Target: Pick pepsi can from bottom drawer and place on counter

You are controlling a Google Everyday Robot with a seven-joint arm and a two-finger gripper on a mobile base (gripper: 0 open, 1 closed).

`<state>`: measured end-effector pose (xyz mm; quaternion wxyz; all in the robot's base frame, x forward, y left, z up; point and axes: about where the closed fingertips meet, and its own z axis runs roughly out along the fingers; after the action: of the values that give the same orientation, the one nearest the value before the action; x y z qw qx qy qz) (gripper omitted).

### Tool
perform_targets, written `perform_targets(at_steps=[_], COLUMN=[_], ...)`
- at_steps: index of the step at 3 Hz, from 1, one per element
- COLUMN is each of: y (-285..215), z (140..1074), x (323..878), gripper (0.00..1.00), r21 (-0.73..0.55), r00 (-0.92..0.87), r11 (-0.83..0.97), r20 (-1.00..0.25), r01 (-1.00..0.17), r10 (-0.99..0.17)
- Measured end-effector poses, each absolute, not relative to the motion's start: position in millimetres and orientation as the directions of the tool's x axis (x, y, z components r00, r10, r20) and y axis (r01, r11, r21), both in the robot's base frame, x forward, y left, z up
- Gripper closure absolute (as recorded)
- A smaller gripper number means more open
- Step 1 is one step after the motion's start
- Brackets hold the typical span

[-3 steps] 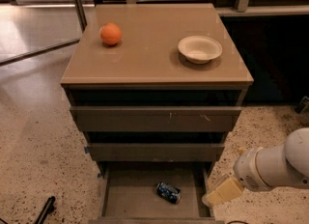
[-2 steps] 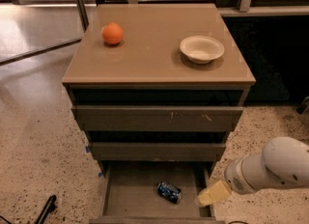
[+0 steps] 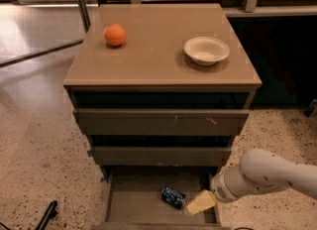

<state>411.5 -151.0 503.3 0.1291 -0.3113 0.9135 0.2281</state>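
Speckled floor (image 3: 34,164) all round, grey-brown drawer cabinet in the middle. Glossy tan table (image 3: 158,65) on top: orange (image 3: 115,34) back left, pale bowl (image 3: 206,50) right, well apart. Top drawer (image 3: 161,121) and middle drawer (image 3: 161,155) fronts stepped outward, dark gap above each. Bottom drawer (image 3: 131,204) pulled well out, inside in view. Pepsi can (image 3: 173,197) lying on its side on the drawer floor, right of centre, angled. Pincer (image 3: 200,202) down inside the drawer, just right of the can; touching or a hair apart, can't tell which. Released or clenched: cannot tell. Can resting on the drawer floor, not lifted. White arm (image 3: 267,174) reaching in from the right edge, above the drawer's right side.
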Motion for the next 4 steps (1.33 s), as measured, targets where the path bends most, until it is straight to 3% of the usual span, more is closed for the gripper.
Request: perform_targets(at_steps=[2, 4], y=[-155.6, -142.6], z=[500.7, 439.0], x=[396.1, 390.6], gripper=[0.0, 0.0], r21=[0.371, 0.405], r00=[-0.776, -0.784], r11=[0.687, 0.704], r20=[-0.391, -0.505], r01=[-0.625, -0.584], r10=[-0.494, -0.36])
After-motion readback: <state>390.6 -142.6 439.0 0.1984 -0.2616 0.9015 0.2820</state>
